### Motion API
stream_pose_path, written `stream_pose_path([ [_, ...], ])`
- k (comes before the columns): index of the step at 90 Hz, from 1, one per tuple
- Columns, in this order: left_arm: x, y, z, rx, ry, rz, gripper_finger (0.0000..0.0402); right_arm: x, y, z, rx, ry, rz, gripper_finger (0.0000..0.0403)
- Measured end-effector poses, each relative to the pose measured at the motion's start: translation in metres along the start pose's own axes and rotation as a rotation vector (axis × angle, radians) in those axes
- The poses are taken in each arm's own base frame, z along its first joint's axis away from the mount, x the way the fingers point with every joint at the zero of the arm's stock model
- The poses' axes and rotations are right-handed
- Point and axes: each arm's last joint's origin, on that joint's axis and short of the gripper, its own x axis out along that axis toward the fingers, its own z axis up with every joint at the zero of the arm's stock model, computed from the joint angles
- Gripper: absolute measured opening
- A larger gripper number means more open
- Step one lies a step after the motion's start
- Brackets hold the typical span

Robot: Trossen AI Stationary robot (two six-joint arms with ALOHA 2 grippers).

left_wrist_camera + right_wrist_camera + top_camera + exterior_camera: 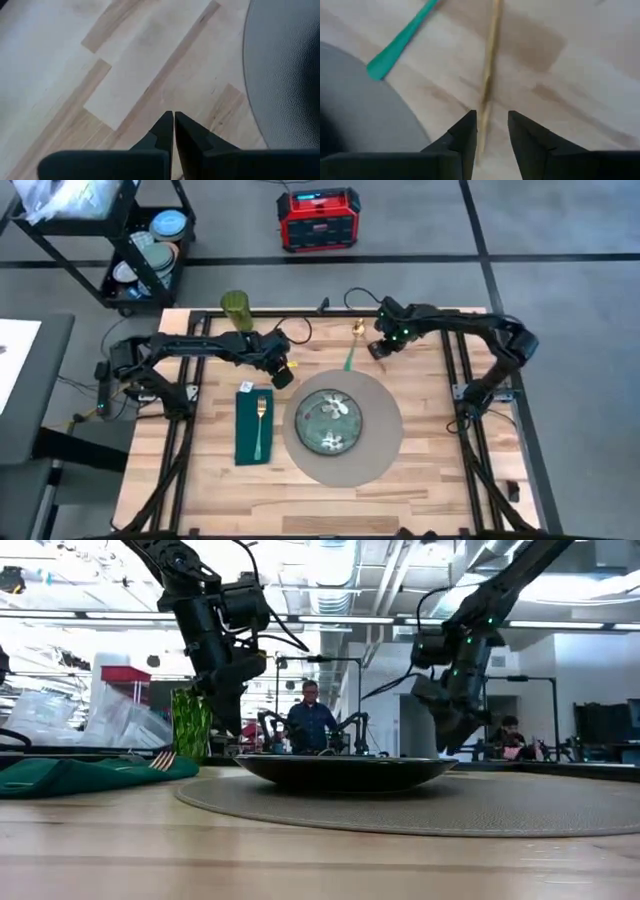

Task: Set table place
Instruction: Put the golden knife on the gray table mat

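Note:
The round grey place (pixel 390 442) lies on the table (pixel 430 480) with a green plate (pixel 332 420) on it. To its left a gold fork (pixel 260 420) rests on a green napkin (pixel 245 442). My left gripper (pixel 173 114) hangs shut over bare wood at the place's far left rim (pixel 285 70). At the far rim my right gripper (pixel 492 117) stands open just above the table. A thin gold utensil (pixel 490 65) runs between its fingers, with a green handle (pixel 400 40) lying beside it. My right gripper has the gold utensil's shaft (pixel 482 112) running lengthwise between its open fingers, close to one finger (pixel 467 130). I cannot tell whether that finger touches it.
A green glass (pixel 237 310) stands at the table's far left edge. A black cart (pixel 140 240) and a red box (pixel 318 220) sit on the floor beyond the table. A person (pixel 310 720) shows in the room behind. Bare wood (pixel 330 500) lies along the near edge.

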Motion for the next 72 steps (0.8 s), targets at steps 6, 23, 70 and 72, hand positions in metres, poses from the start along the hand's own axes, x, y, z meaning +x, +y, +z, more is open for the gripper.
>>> stream_pose_path([
  [6,0.000,0.000,0.000,-0.005,0.001,0.000,0.0000,0.007,0.002,-0.001,-0.003,0.034,0.014,0.0102],
  [23,0.000,0.000,0.000,-0.002,0.001,0.000,0.0000,0.018,0.009,-0.006,-0.028,0.082,0.014,0.0102],
  [70,0.000,0.000,0.000,0.003,0.000,0.000,0.0000,0.019,0.016,-0.013,-0.072,0.068,-0.138,0.0102],
  [72,0.000,0.000,0.000,0.003,0.000,0.000,0.0000,0.019,0.016,-0.013,-0.073,0.069,-0.139,0.0102],
])
